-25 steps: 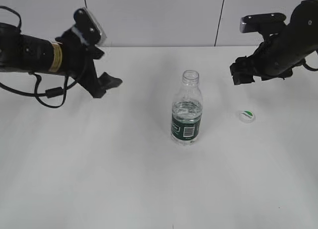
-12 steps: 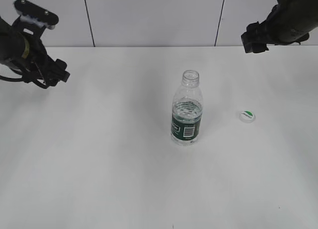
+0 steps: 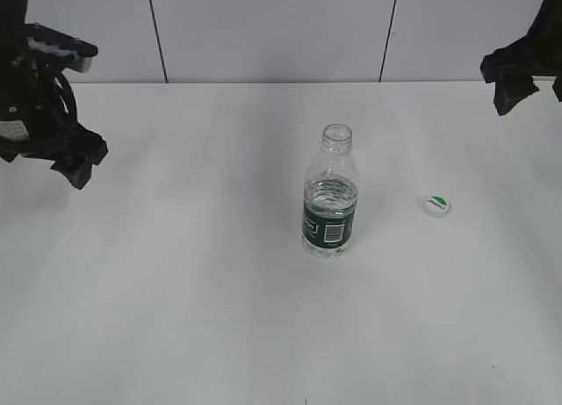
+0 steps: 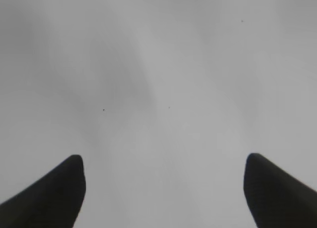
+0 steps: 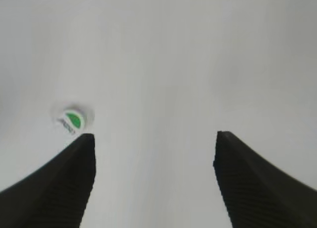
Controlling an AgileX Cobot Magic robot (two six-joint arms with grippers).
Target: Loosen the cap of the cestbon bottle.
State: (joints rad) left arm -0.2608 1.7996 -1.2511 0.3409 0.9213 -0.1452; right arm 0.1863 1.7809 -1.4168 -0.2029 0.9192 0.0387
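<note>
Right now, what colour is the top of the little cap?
The cap is white with a green top; the right wrist view shows it best.

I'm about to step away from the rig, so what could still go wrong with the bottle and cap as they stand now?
1. The cestbon bottle stands upright with an open neck and water inside; a bump from either arm could tip it and spill.
2. The cap lies loose on the table, apart from the bottle; it might get knocked or roll away.
3. The left gripper and right gripper are both open and hold nothing, so nothing steadies the bottle.
</note>
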